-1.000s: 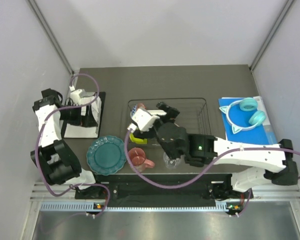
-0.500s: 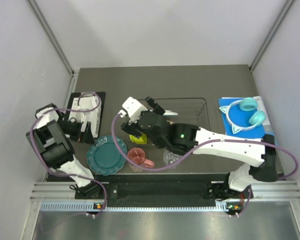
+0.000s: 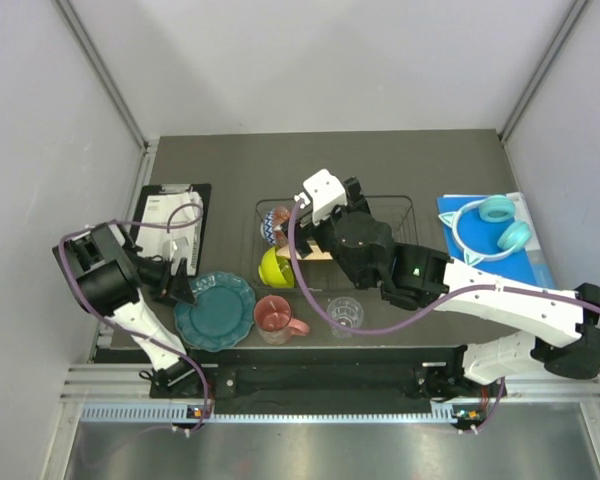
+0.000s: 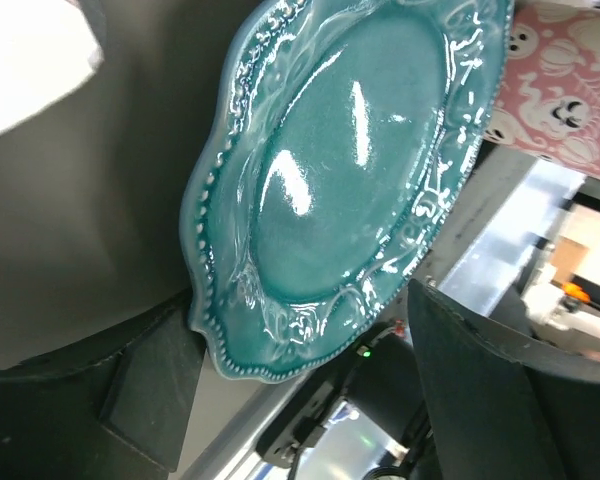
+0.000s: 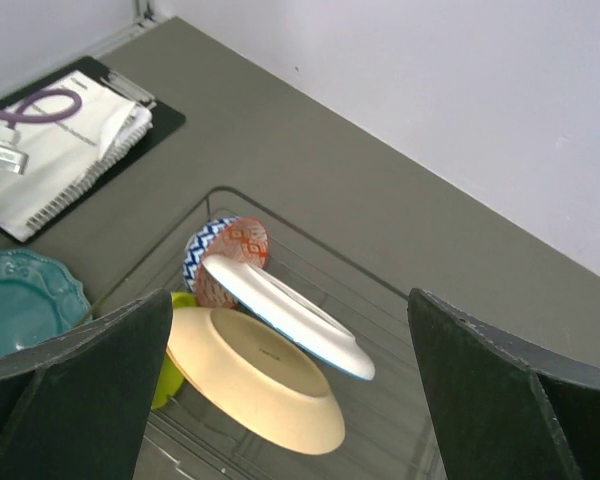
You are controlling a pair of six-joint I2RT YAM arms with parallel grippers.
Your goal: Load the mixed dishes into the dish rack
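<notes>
The teal scalloped plate (image 3: 214,312) (image 4: 350,170) lies flat near the table's front left. My left gripper (image 3: 183,283) (image 4: 300,300) is open, its jaws on either side of the plate's left rim and the right jaw close over its edge. The pink mug (image 3: 276,317) (image 4: 565,90) and the clear glass (image 3: 345,313) stand to the plate's right. In the dish rack (image 3: 380,198), a white plate (image 5: 290,315) and a peach plate (image 5: 260,385) lean beside the blue-patterned bowl (image 5: 225,255) and the lime-green bowl (image 3: 274,267). My right gripper (image 3: 345,200) (image 5: 290,298) hangs open above the rack, holding nothing.
A clipboard with white paper (image 3: 170,225) lies at the far left, just behind my left gripper. Turquoise headphones (image 3: 495,225) rest on a blue pad at the right. Side walls close in the table on both sides.
My left gripper has come forward from the clipboard to the teal plate's rim. My right arm has drawn back from the rack's left end, uncovering the lime-green bowl there.
</notes>
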